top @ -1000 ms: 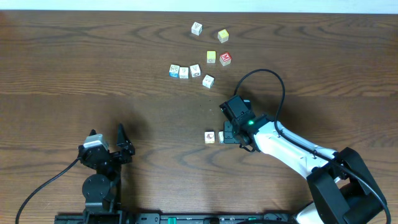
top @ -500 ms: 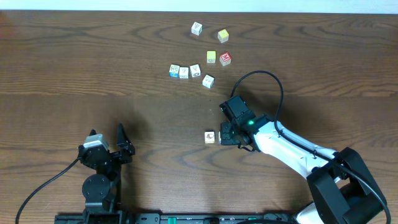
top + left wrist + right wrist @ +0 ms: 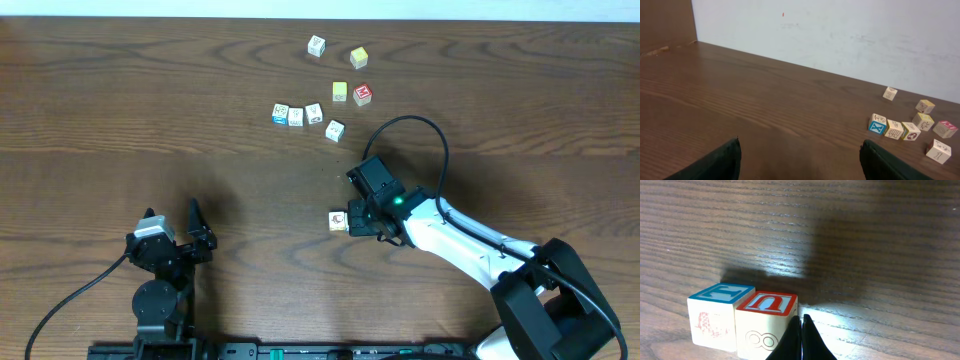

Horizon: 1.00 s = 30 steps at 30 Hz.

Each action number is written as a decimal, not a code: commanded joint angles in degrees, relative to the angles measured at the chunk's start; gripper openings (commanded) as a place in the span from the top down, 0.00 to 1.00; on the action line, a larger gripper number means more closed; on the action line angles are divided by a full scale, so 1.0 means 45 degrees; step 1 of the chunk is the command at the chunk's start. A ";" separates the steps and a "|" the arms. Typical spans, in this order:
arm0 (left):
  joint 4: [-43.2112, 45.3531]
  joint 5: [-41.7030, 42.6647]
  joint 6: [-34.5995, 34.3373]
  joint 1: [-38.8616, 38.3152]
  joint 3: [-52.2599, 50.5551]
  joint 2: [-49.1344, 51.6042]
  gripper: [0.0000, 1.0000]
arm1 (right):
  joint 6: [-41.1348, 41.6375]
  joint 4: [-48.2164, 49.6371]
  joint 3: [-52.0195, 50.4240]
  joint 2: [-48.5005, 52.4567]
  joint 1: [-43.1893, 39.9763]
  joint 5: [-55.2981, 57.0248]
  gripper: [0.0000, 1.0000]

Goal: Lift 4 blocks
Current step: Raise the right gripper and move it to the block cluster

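Two cream blocks stand side by side in the right wrist view, one with a blue-edged top (image 3: 715,315) and one with a red letter on top (image 3: 767,322). My right gripper (image 3: 801,322) is shut and empty, its tips against the right side of the red-lettered block. From overhead I see only one of that pair (image 3: 338,221), with the right gripper (image 3: 356,220) beside it covering the other. A row of three cream blocks (image 3: 296,116) and one more (image 3: 335,130) lie farther back. My left gripper (image 3: 172,222) (image 3: 800,150) stands open over bare table, far from every block.
Two yellow-faced cubes (image 3: 359,57) (image 3: 340,91), a red-topped cube (image 3: 362,94) and a lone cream cube (image 3: 316,45) lie at the back. The right arm's black cable (image 3: 430,130) loops above the table. A pale wall (image 3: 840,35) bounds the far edge.
My right gripper has slid left toward the pair of blocks and now covers the right one in the overhead view. The left arm has not moved.
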 commanded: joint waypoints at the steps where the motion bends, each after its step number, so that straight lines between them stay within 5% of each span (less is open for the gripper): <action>1: -0.0505 -0.0068 0.0029 0.0049 -0.0253 -0.0019 0.23 | -0.0155 0.0044 -0.0044 -0.0204 0.0063 0.0015 0.99; 9: -0.0505 -0.0068 0.0029 0.0049 -0.0253 -0.0019 0.23 | 0.0369 -0.0821 -0.0044 -0.0204 -0.0097 0.1778 0.94; 14: -0.0505 -0.0068 0.0029 0.0049 -0.0253 -0.0019 0.24 | -0.1671 -0.0884 0.0223 -0.0204 -0.0520 0.1957 0.65; 30: -0.0505 -0.0068 0.0029 0.0049 -0.0253 -0.0019 0.23 | -0.5197 -0.1360 0.5081 0.0437 -0.1418 0.1020 0.16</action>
